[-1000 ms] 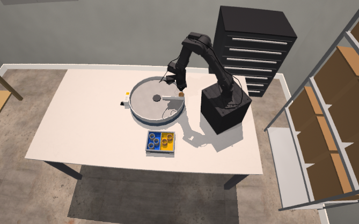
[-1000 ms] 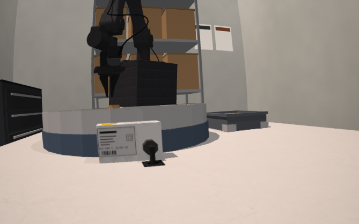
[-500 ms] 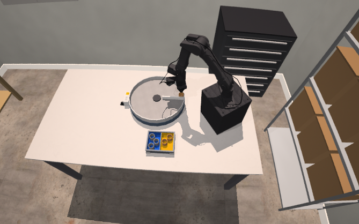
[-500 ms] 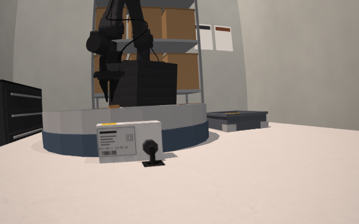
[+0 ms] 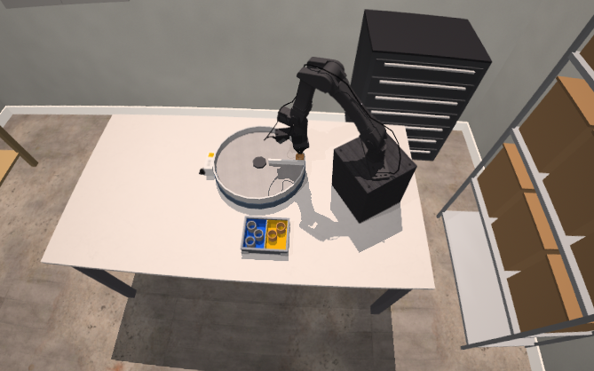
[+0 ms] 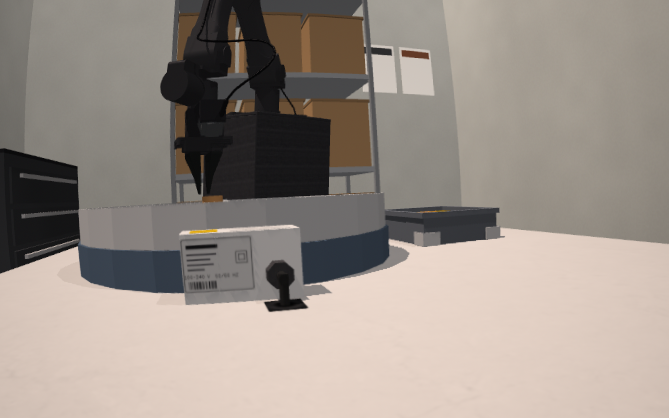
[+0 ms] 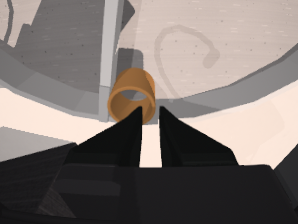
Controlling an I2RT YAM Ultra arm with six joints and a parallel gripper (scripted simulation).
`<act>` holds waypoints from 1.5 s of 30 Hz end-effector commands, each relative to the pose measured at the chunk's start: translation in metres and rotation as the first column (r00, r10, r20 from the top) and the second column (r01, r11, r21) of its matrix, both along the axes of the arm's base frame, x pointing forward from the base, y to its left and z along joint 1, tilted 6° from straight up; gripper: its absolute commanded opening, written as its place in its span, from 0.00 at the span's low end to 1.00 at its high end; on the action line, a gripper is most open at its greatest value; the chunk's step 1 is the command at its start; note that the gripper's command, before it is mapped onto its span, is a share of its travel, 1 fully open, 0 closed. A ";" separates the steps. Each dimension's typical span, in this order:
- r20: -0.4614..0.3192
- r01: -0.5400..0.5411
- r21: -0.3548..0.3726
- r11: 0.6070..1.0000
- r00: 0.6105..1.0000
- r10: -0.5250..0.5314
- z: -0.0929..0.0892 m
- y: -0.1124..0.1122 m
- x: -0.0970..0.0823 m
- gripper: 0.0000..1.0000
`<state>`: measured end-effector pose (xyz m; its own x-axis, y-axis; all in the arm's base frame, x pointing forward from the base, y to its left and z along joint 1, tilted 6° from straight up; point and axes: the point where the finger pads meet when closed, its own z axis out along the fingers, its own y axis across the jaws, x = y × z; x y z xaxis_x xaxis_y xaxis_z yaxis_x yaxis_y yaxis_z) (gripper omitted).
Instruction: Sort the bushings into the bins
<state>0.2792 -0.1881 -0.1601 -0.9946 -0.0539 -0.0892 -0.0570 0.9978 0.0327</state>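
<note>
Grey walls [image 5: 197, 59] [image 6: 534, 103] stand behind a pale rectangular table [image 5: 151, 207] [image 6: 378, 337] [image 7: 245, 135]. The orange-brown bronze cylindrical bushing [image 5: 299, 157] [image 6: 212, 198] [image 7: 134, 80] sits at the right side of the round grey-rimmed turntable [image 5: 262, 201] [image 6: 233, 218] [image 7: 220, 95], close beside its pale straight bar [image 5: 285, 161] [image 7: 107, 45]. The black two-fingered gripper [image 5: 299, 151] [image 6: 203, 192] [image 7: 150, 113] has its fingers slightly apart, with nothing between them. A good grasp likely needs wider fingers, centred over the bushing and lowered without hitting the bar. On the near side, the blue rectangular bin [image 5: 260, 222] holds three grey bushings; the yellow rectangular bin [image 5: 282, 241] [image 6: 432, 211], to its right, holds two bronze-coloured ones.
</note>
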 end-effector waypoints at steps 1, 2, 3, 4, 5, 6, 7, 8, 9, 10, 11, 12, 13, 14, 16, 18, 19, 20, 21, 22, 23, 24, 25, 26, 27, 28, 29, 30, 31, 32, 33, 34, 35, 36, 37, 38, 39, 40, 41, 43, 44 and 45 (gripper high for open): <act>0.025 0.000 -0.006 1.000 1.000 0.001 0.006 -0.002 0.009 0.14; 0.025 0.000 -0.006 1.000 1.000 0.001 0.006 -0.002 0.009 0.14; 0.025 0.000 -0.006 1.000 1.000 0.001 0.006 -0.002 0.009 0.14; 0.025 0.000 -0.006 1.000 1.000 0.001 0.006 -0.002 0.009 0.14; 0.025 0.000 -0.006 1.000 1.000 0.001 0.006 -0.002 0.009 0.14; 0.025 0.000 -0.006 1.000 1.000 0.001 0.006 -0.002 0.009 0.14; 0.025 0.000 -0.006 1.000 1.000 0.001 0.006 -0.002 0.009 0.14; 0.025 0.000 -0.006 1.000 1.000 0.001 0.006 -0.002 0.009 0.14; 0.025 0.000 -0.006 1.000 1.000 0.001 0.006 -0.002 0.009 0.14; 0.025 0.000 -0.006 1.000 1.000 0.001 0.006 -0.002 0.009 0.14; 0.025 0.000 -0.006 1.000 1.000 0.001 0.006 -0.002 0.009 0.14; 0.025 0.000 -0.006 1.000 1.000 0.001 0.006 -0.002 0.009 0.14; 0.025 0.000 -0.006 1.000 1.000 0.001 0.006 -0.002 0.009 0.14; 0.025 0.000 -0.006 1.000 1.000 0.001 0.006 -0.002 0.009 0.14; 0.025 0.000 -0.006 1.000 1.000 0.001 0.006 -0.002 0.009 0.14; 0.025 0.000 -0.006 1.000 1.000 0.001 0.006 -0.002 0.009 0.14; 0.025 0.000 -0.006 1.000 1.000 0.001 0.006 -0.002 0.009 0.14; 0.025 0.000 -0.006 1.000 1.000 0.001 0.006 -0.002 0.009 0.14; 0.025 0.000 -0.006 1.000 1.000 0.001 0.006 -0.002 0.009 0.14; 0.025 -0.001 -0.006 1.000 1.000 0.001 0.006 -0.002 0.010 0.14; 0.025 -0.001 -0.006 1.000 1.000 0.001 0.006 -0.002 0.010 0.14; 0.025 -0.001 -0.006 1.000 1.000 0.001 0.006 -0.002 0.010 0.14; 0.025 -0.002 -0.006 1.000 1.000 0.003 0.006 -0.001 0.011 0.14; 0.026 -0.002 -0.007 1.000 1.000 0.003 0.006 -0.001 0.012 0.14; 0.027 -0.002 -0.007 1.000 1.000 0.002 0.006 -0.001 0.012 0.14; 0.027 -0.002 -0.008 1.000 1.000 0.002 0.006 -0.001 0.013 0.14; 0.028 -0.002 -0.008 1.000 1.000 0.002 0.006 -0.002 0.014 0.14; 0.028 -0.003 -0.009 1.000 1.000 0.003 0.006 -0.002 0.014 0.14; 0.028 0.000 -0.009 1.000 1.000 0.000 0.006 -0.003 0.013 0.14; 0.028 0.003 -0.009 1.000 1.000 -0.003 0.006 -0.004 0.012 0.14; 0.028 0.004 -0.009 1.000 1.000 -0.003 0.006 -0.004 0.012 0.14; 0.028 0.004 -0.009 1.000 1.000 -0.003 0.006 -0.004 0.012 0.14; 0.028 0.003 -0.009 1.000 1.000 -0.003 0.006 -0.004 0.012 0.14; 0.028 0.003 -0.009 1.000 1.000 -0.003 0.006 -0.004 0.012 0.14; 0.028 0.003 -0.009 1.000 1.000 -0.003 0.006 -0.004 0.012 0.14; 0.028 0.003 -0.009 1.000 1.000 -0.003 0.006 -0.004 0.012 0.14; 0.028 0.003 -0.009 1.000 1.000 -0.003 0.006 -0.004 0.012 0.14; 0.028 0.003 -0.009 1.000 1.000 -0.003 0.006 -0.004 0.012 0.14; 0.028 0.003 -0.009 1.000 1.000 -0.003 0.006 -0.004 0.012 0.14; 0.028 0.003 -0.009 1.000 1.000 -0.003 0.006 -0.004 0.012 0.14; 0.028 0.003 -0.009 1.000 1.000 -0.003 0.006 -0.004 0.012 0.14; 0.028 0.003 -0.009 1.000 1.000 -0.003 0.006 -0.004 0.012 0.14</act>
<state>0.2803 -0.1867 -0.1601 -0.9945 -0.0550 -0.0894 -0.0581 0.9978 0.0329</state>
